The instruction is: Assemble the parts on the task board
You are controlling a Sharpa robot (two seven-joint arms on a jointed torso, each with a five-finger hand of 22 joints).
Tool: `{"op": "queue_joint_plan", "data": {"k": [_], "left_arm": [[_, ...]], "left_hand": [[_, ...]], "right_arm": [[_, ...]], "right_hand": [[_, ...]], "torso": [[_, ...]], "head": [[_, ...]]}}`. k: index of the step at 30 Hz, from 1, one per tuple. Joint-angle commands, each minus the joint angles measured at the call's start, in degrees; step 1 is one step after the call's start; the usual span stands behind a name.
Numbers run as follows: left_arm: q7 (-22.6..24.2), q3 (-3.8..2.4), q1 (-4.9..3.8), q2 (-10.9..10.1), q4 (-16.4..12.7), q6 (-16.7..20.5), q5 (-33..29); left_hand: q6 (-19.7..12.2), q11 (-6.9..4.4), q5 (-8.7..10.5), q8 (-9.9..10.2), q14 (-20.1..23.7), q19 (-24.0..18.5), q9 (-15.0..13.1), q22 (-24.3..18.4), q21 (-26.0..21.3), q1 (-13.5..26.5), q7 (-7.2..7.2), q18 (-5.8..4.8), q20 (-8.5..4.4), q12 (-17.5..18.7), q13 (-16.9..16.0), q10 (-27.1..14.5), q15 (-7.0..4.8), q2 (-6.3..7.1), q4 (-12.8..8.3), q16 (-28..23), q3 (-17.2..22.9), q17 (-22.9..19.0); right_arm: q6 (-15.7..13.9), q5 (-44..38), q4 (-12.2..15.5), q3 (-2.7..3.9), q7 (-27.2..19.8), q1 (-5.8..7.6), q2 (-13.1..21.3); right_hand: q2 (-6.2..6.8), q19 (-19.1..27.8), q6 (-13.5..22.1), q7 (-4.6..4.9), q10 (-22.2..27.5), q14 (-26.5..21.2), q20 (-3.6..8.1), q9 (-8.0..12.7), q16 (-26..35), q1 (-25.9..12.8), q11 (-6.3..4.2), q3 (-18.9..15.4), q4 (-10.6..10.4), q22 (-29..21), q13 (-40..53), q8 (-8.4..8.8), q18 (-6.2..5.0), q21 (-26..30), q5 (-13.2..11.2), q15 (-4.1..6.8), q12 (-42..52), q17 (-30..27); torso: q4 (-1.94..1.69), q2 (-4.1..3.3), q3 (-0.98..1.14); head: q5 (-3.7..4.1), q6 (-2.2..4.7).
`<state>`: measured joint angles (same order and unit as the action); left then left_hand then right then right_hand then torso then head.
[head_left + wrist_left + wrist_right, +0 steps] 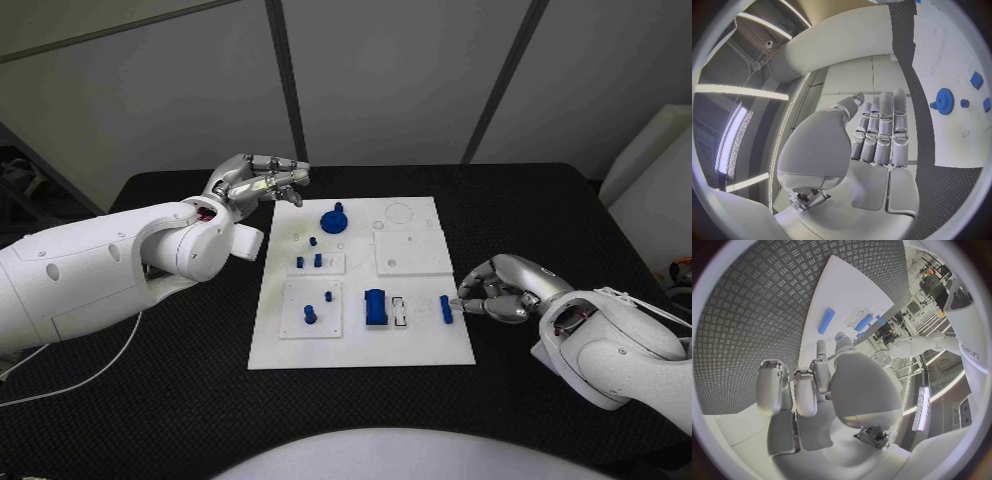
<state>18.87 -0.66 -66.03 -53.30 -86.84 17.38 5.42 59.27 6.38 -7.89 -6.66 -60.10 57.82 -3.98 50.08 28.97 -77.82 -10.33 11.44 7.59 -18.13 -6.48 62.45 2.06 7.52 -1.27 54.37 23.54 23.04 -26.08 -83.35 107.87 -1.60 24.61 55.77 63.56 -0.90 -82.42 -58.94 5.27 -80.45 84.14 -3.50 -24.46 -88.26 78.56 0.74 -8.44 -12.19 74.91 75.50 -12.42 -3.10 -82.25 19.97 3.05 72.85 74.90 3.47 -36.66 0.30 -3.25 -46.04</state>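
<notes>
resting on the black counter (173, 400), the white task board (361, 345) carries the blue parts, a blue gear (335, 221) near its far edge; we see our left robot hand (263, 181) empty, fingers straight and together, beside its far corner; our right robot hand (498, 288) curls by a blue pin (446, 308); whether it holds anything we cannot tell.

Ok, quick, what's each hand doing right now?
Left hand: fingers straight and together, holding nothing, past the task board's far left corner.
Right hand: fingers curled, nothing visibly held, at the board's right edge.
</notes>
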Motion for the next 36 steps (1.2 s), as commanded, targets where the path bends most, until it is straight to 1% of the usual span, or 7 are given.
{"op": "queue_joint_plan", "data": {"k": [1,5,11,19,22,28,36], "left_arm": [[0.27,-0.03,-0.08,0.02,-0.04,-0.74,-0.07],[0.24,-0.03,-0.08,-0.02,-0.04,-0.73,-0.07],[0.2,-0.03,-0.08,-0.03,-0.06,-0.8,-0.07],[0.19,-0.02,-0.08,-0.06,-0.06,-0.76,-0.07],[0.16,-0.02,-0.08,-0.09,-0.09,-0.76,-0.07],[0.09,-0.02,-0.08,-0.23,-0.19,-0.74,-0.07],[0.05,-0.02,-0.08,-0.31,-0.22,-0.74,-0.07]], "left_hand": [[-0.3,-0.06,-0.33,0.05,0.21,-0.02,0.01,-0.05,-0.38,0.27,-0.08,-1.07,0.45,-0.37,-0.07,-0.26,0.23,-0.5,0.01,-0.29,-0.36,-0.07],[-0.3,-0.06,-0.33,0.05,0.21,-0.02,0.01,-0.05,-0.38,0.27,-0.08,-1.07,0.45,-0.37,-0.07,-0.26,0.23,-0.5,0.01,-0.29,-0.36,-0.07],[-0.3,-0.06,-0.33,0.05,0.21,-0.02,0.01,-0.05,-0.38,0.27,-0.08,-1.07,0.45,-0.37,-0.07,-0.26,0.23,-0.5,0.01,-0.29,-0.36,-0.07],[-0.3,-0.06,-0.33,0.05,0.21,-0.02,0.01,-0.05,-0.38,0.27,-0.08,-1.07,0.45,-0.37,-0.07,-0.26,0.23,-0.5,0.01,-0.29,-0.36,-0.07],[-0.3,-0.06,-0.33,0.05,0.21,-0.02,0.01,-0.05,-0.38,0.27,-0.08,-1.07,0.45,-0.37,-0.07,-0.26,0.23,-0.5,0.01,-0.29,-0.36,-0.07],[-0.32,-0.06,-0.34,0.02,0.24,-0.02,0.0,-0.12,-0.49,0.36,-0.07,-1.07,0.48,-0.44,-0.1,-0.32,0.26,-0.56,0.1,-0.3,-0.43,-0.09],[-0.32,-0.06,-0.34,0.02,0.24,-0.02,0.0,-0.12,-0.49,0.36,-0.07,-1.07,0.48,-0.44,-0.1,-0.32,0.26,-0.56,0.1,-0.3,-0.43,-0.09]], "right_arm": [[2.15,-2.03,-0.52,0.01,3.24,0.03,-0.56],[3.08,-2.19,-1.18,-0.01,3.75,0.0,-1.48],[4.12,-2.44,-2.18,-0.03,4.15,-0.06,-2.94],[4.91,-2.91,-3.14,-0.04,4.33,-0.14,-4.61],[6.74,-3.48,-3.4,-0.05,4.62,-0.21,-5.18],[10.52,-6.25,-3.67,-0.06,5.95,-0.28,-5.69],[13.15,-9.97,-4.02,-0.09,7.68,-0.38,-6.65]], "right_hand": [[0.79,0.12,-0.65,0.02,0.01,5.0,-0.26,0.17,0.33,-0.63,0.14,-0.04,-0.51,4.69,0.67,0.16,0.35,0.35,0.33,-0.29,-0.36,11.27],[0.87,0.15,-0.79,0.0,0.01,4.99,-0.25,0.27,0.35,-0.84,0.13,-0.17,-0.72,4.66,0.66,0.22,0.34,0.38,0.36,-0.27,-0.39,11.23],[0.94,0.17,-0.89,0.0,0.03,4.98,-0.23,0.38,0.39,-1.09,0.12,-0.32,-0.97,4.62,0.63,0.31,0.33,0.42,0.38,-0.26,-0.45,11.17],[0.97,0.17,-0.95,-0.01,-0.03,4.99,-0.22,0.44,0.36,-1.22,0.12,-0.4,-1.12,4.63,0.71,0.36,0.34,0.41,0.41,-0.25,-0.36,11.22],[1.01,0.17,-1.26,-0.17,-0.05,4.99,-0.19,0.51,0.36,-0.8,0.0,-0.3,-0.97,4.63,0.75,0.32,0.33,0.43,0.52,-0.19,-0.35,11.23],[1.35,0.19,-1.65,-0.31,0.0,4.98,-0.09,0.66,0.4,0.11,-0.14,-0.2,-0.52,4.61,0.73,0.35,0.33,0.47,0.2,-0.06,-0.45,11.18],[1.7,0.2,-1.69,-0.29,0.1,4.99,-0.04,0.79,0.38,0.38,-0.14,-0.3,-0.36,4.61,0.62,0.46,0.33,0.49,-0.16,-0.04,-0.64,11.21]], "torso": [[-0.11,-0.02,0.0],[0.0,-0.06,0.09],[-0.07,0.01,0.01],[-0.13,0.02,0.01],[-0.17,0.01,-0.02],[-0.07,0.02,-0.04],[-0.1,0.11,0.0]], "head": [[0.09,-0.07],[-0.12,-0.24],[-0.1,-0.46],[-0.24,-0.7],[-0.25,-0.76],[-0.42,-0.93],[-0.53,-1.06]]}}
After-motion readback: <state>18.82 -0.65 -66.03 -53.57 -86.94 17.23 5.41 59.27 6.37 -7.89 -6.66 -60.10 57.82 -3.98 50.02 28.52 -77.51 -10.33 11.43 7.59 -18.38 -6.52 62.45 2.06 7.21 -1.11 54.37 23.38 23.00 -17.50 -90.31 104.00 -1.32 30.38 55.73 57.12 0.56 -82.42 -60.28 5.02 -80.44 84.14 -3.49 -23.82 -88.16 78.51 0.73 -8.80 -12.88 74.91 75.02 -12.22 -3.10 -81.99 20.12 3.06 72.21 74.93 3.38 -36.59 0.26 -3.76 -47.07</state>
